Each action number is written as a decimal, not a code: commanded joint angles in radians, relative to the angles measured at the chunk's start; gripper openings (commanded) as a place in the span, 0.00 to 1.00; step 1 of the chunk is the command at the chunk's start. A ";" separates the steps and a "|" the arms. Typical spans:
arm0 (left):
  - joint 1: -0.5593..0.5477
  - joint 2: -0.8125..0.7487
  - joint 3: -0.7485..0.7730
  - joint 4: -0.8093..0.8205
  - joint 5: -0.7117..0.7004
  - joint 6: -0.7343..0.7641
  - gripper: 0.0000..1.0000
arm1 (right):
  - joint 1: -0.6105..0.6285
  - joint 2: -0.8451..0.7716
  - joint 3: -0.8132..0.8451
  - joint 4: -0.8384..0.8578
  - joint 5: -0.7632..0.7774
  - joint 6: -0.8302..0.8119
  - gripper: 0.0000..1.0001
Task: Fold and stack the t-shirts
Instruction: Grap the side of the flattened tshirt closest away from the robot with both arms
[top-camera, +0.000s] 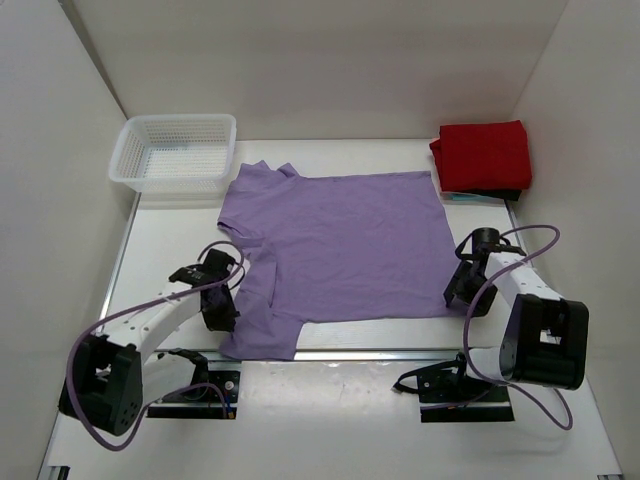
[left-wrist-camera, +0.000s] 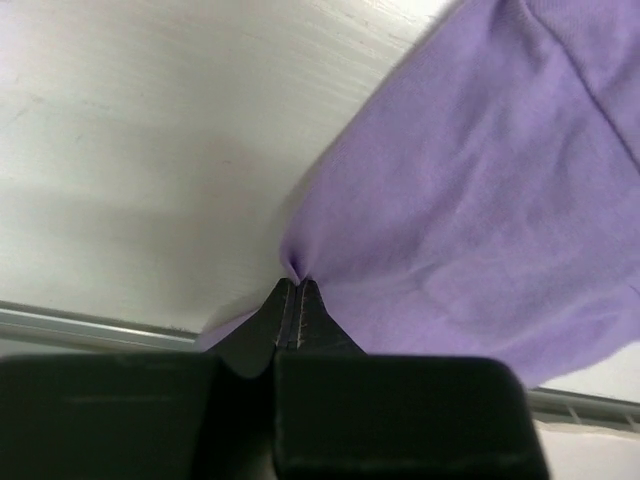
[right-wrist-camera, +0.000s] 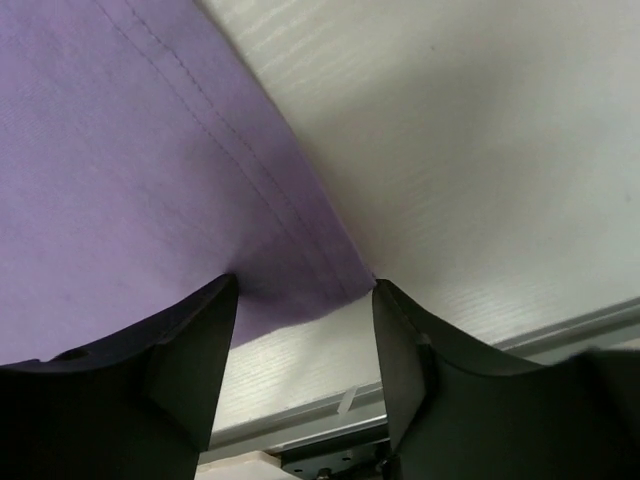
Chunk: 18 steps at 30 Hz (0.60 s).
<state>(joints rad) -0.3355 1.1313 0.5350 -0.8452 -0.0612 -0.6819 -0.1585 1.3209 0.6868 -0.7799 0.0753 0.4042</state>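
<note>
Lavender t-shirt (top-camera: 340, 245) — pinched in left hand (left-wrist-camera: 297, 288).

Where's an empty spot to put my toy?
Bare table shows along the back, between the basket and the red shirt, and left of the lavender shirt. It fills the middle; its near corners are crowded: left gripper pinching cloth, right gripper open around the hem.
</note>
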 joint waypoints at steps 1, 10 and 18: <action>0.021 -0.088 0.029 -0.040 0.035 -0.021 0.00 | -0.003 0.014 -0.006 0.060 -0.009 0.018 0.49; 0.064 -0.257 0.137 -0.234 0.106 -0.051 0.00 | 0.028 0.012 0.065 0.010 -0.060 0.013 0.00; 0.075 -0.387 0.276 -0.443 0.126 -0.088 0.00 | 0.008 -0.028 0.114 -0.156 -0.127 -0.002 0.00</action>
<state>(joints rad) -0.2729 0.7818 0.7197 -1.1713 0.0452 -0.7486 -0.1452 1.3216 0.7650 -0.8505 -0.0189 0.4141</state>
